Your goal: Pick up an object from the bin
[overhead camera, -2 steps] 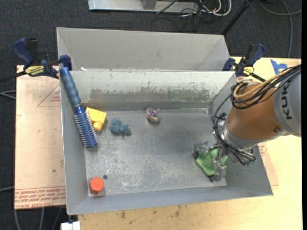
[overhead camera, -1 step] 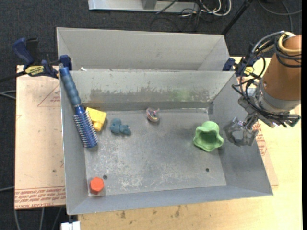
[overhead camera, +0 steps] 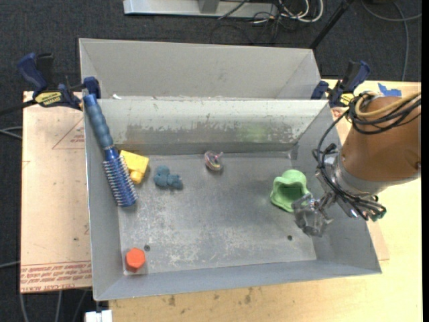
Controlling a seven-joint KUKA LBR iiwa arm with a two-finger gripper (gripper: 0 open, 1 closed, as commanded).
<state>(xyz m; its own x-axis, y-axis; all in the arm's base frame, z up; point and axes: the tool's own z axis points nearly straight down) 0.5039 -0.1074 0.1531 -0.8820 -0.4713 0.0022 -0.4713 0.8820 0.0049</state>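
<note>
Claw [overhead camera: 310, 221] hanging low in the grey bin [overhead camera: 214, 247], just beside a green cup-like lump [overhead camera: 288, 190].
How wide the claw is standing cannot be told, and nothing is showing in its grip. The green lump is lying nearest, just up and left of it, while a purplish ring [overhead camera: 214, 161], a blue figure [overhead camera: 167, 179], a yellow block [overhead camera: 136, 166], a blue brush [overhead camera: 110, 156] and an orange peg [overhead camera: 135, 259] are lying well off to its left. A clean grasp is likely calling for centring over the lump while clearing the bin wall close on the claw's right.
</note>
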